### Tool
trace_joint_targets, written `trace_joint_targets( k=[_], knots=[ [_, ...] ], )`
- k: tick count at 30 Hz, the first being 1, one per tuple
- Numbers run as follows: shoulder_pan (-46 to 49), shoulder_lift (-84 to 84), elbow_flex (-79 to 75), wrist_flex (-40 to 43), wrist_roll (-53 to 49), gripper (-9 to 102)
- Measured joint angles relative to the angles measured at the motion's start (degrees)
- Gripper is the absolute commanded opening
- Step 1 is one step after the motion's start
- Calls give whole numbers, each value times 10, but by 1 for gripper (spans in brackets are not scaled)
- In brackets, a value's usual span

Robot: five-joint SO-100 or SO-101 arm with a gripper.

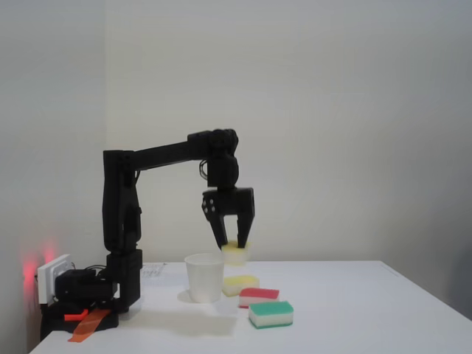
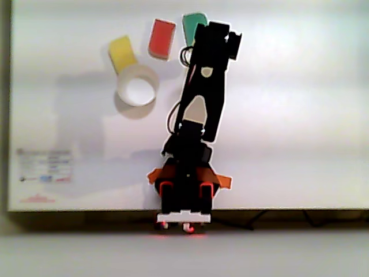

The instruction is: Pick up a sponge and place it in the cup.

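Observation:
My black gripper (image 1: 233, 243) hangs fingers down, shut on a pale yellow sponge (image 1: 236, 254). It holds the sponge just above and to the right of the rim of the white paper cup (image 1: 204, 277). The cup stands upright on the table with nothing showing inside it (image 2: 138, 89). In the other view my arm (image 2: 202, 86) reaches up the picture, to the right of the cup, and hides the held sponge beneath it.
A second yellow sponge (image 1: 240, 283) (image 2: 122, 52) lies beside the cup. A red-topped sponge (image 1: 259, 295) (image 2: 161, 38) and a green-topped one (image 1: 271, 313) (image 2: 193, 24) lie near it. The arm's base (image 1: 88, 291) sits at the white table's (image 1: 354, 310) left end.

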Motion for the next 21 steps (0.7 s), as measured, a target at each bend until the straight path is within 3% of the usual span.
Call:
trace_joint_targets(
  k=[6,21],
  knots=[
    [-50,30,0,4,28,0],
    [-177,154,164,-29,95,0]
  ],
)
